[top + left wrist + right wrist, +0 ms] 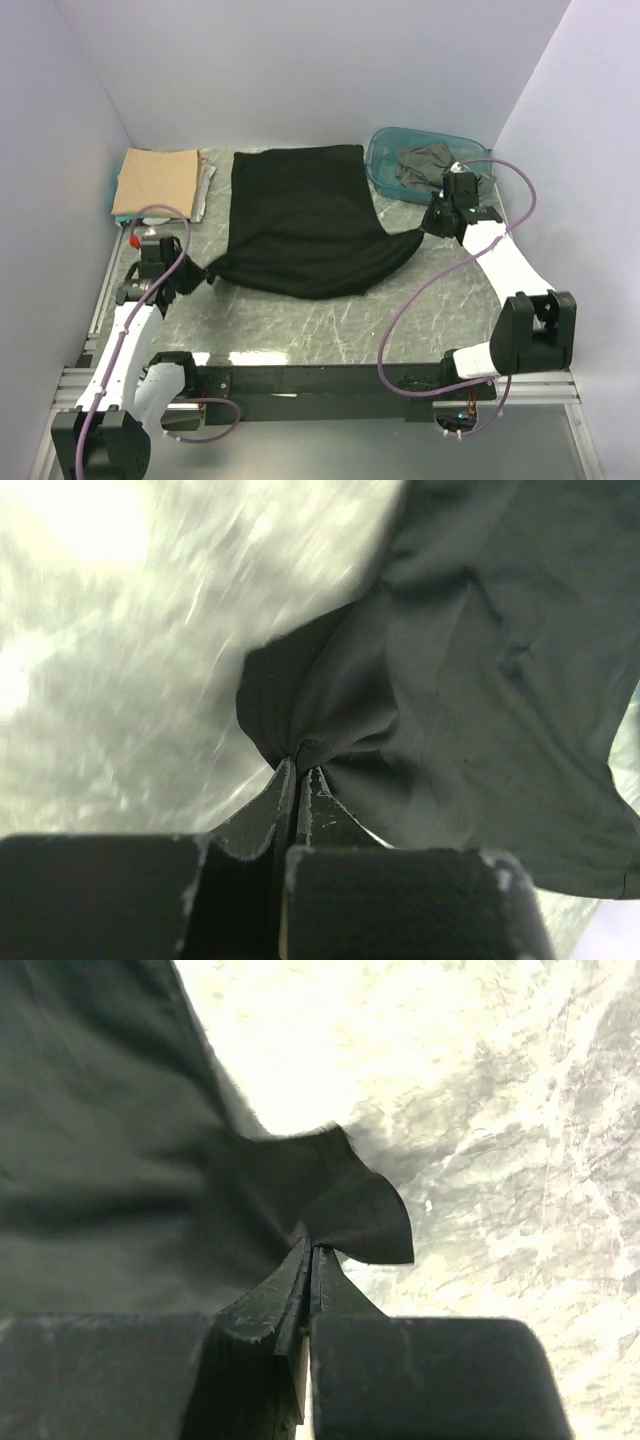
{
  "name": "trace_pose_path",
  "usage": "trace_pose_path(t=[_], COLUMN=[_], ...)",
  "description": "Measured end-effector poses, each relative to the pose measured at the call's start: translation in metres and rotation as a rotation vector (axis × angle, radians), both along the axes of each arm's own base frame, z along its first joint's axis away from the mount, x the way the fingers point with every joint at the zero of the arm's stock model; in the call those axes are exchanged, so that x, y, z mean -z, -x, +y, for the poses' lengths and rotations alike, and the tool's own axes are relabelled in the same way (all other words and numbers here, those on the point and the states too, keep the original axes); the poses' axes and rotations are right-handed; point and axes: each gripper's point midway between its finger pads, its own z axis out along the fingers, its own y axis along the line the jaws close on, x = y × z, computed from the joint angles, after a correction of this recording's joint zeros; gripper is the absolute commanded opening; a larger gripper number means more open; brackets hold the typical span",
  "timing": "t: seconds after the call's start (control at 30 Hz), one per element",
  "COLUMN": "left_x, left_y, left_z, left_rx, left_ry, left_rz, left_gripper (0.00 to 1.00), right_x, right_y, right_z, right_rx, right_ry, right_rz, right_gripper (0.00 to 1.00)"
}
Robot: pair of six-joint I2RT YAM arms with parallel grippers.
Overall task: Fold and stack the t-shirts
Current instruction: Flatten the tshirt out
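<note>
**Both pairs of fingers clamped on the black shirt's near corners**

Closest to me, a dark rail (320, 380) runs along the front edge of the surface (330, 320). Past it is a bare strip of grey marbled top, the widest open room I have.

My left arm rises from its base along the left side, with the wrist turned inward. My left fingers (192, 276) are pressed together on the near left corner of the black shirt (300, 220). My right arm folds at the elbow by the right wall (585, 200), and its forearm slants away and inward. My right fingers (428, 230) are closed on the near right corner.

Both corners are drawn out to points, and the hem sags in a curve between them. The rest of the shirt lies spread toward the back wall.

In each wrist view the cloth gathers into creases where my tips meet, and the pinched bit itself is hidden between them. The surface in the left wrist view is blurred and washed out.

At the far left, near the left wall (50, 200), a folded tan shirt (155, 180) lies on pale shirts (205, 185). Only their right and near edges show. A narrow gap separates this stack from the black shirt.

At the far right a teal tub (385, 160) holds a crumpled grey shirt (425, 165). My right wrist cuts off part of it from the camera.
</note>
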Motion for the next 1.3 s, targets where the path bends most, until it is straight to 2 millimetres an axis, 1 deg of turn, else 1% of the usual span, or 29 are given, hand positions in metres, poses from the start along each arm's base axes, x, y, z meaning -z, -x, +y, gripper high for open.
trace_pose_path(t=[0.07,0.13,0.27,0.4,0.43,0.5,0.57,0.63,0.67,0.73,0.77,0.87,0.93,1.03,1.13,1.23,1.3], left_x=[0.023,0.036,0.042,0.044,0.041,0.029,0.009,-0.014,-0.022,-0.035,-0.036,-0.028,-0.019,-0.013,-0.009,0.006,0.020], left_y=[0.013,0.022,0.023,0.025,0.026,0.024,0.020,0.018,0.018,0.020,0.022,0.031,0.037,0.042,0.041,0.038,0.032], left_z=[-0.004,-0.007,-0.007,-0.007,-0.007,-0.007,-0.005,-0.003,-0.002,0.000,0.001,0.001,0.000,0.000,0.001,0.002,0.003], left_rx=[-0.006,-0.010,-0.031,-0.036,-0.036,-0.037,-0.040,-0.047,-0.050,-0.057,-0.059,-0.059,-0.057,-0.058,-0.060,-0.063,-0.070], left_ry=[0.030,0.049,0.057,0.060,0.060,0.058,0.052,0.040,0.036,0.028,0.026,0.025,0.024,0.022,0.021,0.017,0.011], left_rz=[0.069,0.123,0.150,0.180,0.185,0.176,0.138,0.082,0.064,0.037,0.039,0.096,0.154,0.187,0.187,0.240,0.286], left_gripper=[0.01,0.01,0.01,0.01,0.01,0.01,0.01,0.01,0.01,0.01,0.01,0.01,0.01,0.01,0.01,0.01,0.01], right_x=[0.012,0.024,0.036,0.035,0.033,0.028,0.021,0.011,0.005,-0.007,-0.012,-0.022,-0.020,-0.008,0.006,0.020,0.033], right_y=[-0.001,-0.001,-0.001,0.001,0.001,0.003,0.006,0.013,0.016,0.021,0.024,0.032,0.038,0.047,0.052,0.048,0.044], right_z=[-0.003,-0.007,-0.012,-0.016,-0.016,-0.018,-0.019,-0.021,-0.022,-0.024,-0.026,-0.028,-0.030,-0.032,-0.033,-0.034,-0.035], right_rx=[0.013,0.027,0.048,0.060,0.062,0.066,0.071,0.077,0.080,0.089,0.094,0.102,0.105,0.107,0.105,0.104,0.107], right_ry=[0.012,0.028,0.053,0.070,0.073,0.079,0.084,0.090,0.091,0.096,0.099,0.105,0.111,0.123,0.132,0.143,0.156], right_rz=[0.032,0.065,0.097,0.104,0.108,0.109,0.100,0.086,0.075,0.044,0.030,0.005,0.007,0.041,0.091,0.134,0.178], right_gripper=[0.00,0.00,0.00,0.00,0.00,0.00,0.00,0.00,0.00,0.00,0.00,0.00,0.00,0.00,0.00,0.00,0.00])
